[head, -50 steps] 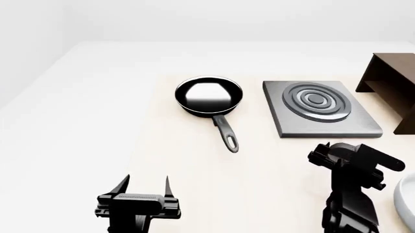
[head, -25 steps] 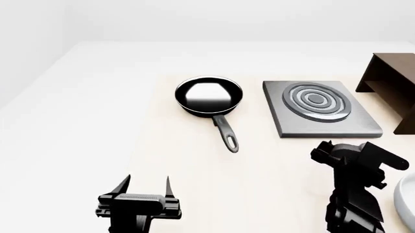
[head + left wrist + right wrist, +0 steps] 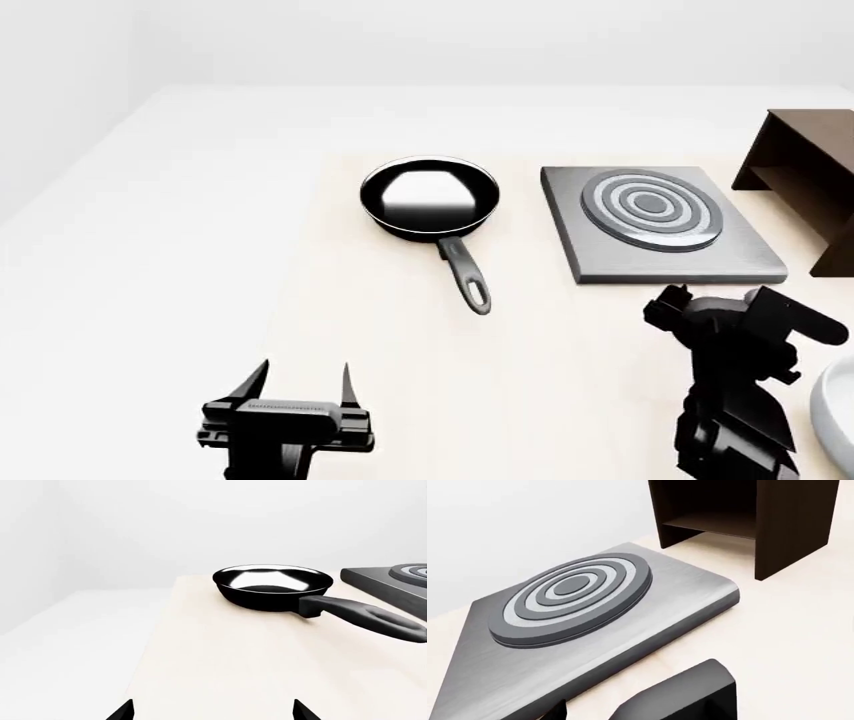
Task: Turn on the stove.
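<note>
The worktop (image 3: 400, 380) is carrying the stove (image 3: 661, 225), a flat grey slab showing concentric burner rings, lying between the frying pan (image 3: 430, 196) and the dark brown shelf (image 3: 805, 170). The pan is sitting empty. The right gripper (image 3: 727, 315) is hovering just before the stove's near edge; its jaws cannot be judged. The left gripper (image 3: 296, 385) is hanging well away, jaws spread wide.

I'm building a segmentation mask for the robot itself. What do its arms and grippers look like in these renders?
Both are matte black with no visible markings or cables. The left gripper has a wide, ribbed crossbar carrying two thin, pointed fingers. The right gripper is the same design, seen turned at an angle.
</note>
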Controlling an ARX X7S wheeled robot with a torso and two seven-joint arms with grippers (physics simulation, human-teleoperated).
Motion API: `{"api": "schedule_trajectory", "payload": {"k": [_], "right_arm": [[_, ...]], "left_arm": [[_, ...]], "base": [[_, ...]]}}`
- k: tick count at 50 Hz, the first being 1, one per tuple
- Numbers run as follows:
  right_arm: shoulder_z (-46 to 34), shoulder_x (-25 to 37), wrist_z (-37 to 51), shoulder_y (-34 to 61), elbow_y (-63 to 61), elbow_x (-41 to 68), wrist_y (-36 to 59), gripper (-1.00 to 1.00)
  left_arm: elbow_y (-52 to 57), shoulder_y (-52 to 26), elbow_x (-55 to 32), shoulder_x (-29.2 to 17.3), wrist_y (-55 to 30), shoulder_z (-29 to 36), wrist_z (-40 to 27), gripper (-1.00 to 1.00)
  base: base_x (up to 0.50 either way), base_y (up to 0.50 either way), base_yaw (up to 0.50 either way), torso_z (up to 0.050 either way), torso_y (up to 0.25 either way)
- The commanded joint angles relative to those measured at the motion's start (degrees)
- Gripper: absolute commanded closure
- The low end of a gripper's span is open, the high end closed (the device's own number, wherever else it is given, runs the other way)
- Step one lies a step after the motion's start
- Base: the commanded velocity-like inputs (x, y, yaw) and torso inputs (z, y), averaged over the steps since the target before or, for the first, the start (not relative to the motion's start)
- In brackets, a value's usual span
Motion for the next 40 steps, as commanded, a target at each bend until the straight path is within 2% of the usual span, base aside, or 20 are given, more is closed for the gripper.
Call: {"api": "schedule_trajectory", "payload": {"k": [1,14,17,27,31,40], "right_arm": [[-0.1,0.0,-0.1,-0.1,0.0,-0.1,-0.3,-1.0],[-6.0,-2.5,1.5,0.8,-0.8,-3.7,-8.7,-1.0],[-6.8,-6.4,2.4,-6.6,-20.6,-5.5,0.3,-1.0],[-11.7,-15.3,0.2,-24.2,-64.2,-8.9,14.5,-1.0],[-16.3,-15.8,1.4,-29.7,-73.4,-7.1,16.7,-1.0],[-23.7,-15.1,4.5,-37.7,-84.9,-4.8,17.4,-1.0]], "left_arm": [[-0.1,-0.1,-0.1,-0.1,0.1,0.3,-0.2,-1.0],[-0.1,-0.1,-0.4,-0.4,0.3,0.5,-0.4,-1.0],[0.0,-0.1,-0.5,-0.4,0.3,0.5,-0.5,-1.0],[1.4,-0.6,-0.7,-0.7,-0.3,0.5,-1.1,-1.0],[3.3,-0.7,-1.1,-1.1,-1.3,0.2,-1.5,-1.0],[8.3,-0.6,-1.6,-1.9,-3.1,0.2,-2.4,-1.0]], "base": [[0.0,0.0,0.0,0.0,0.0],[0.0,0.0,0.0,0.0,0.0],[0.0,0.0,0.0,0.0,0.0],[0.0,0.0,0.0,0.0,0.0],[0.0,0.0,0.0,0.0,0.0],[0.0,0.0,0.0,0.0,0.0]]}}
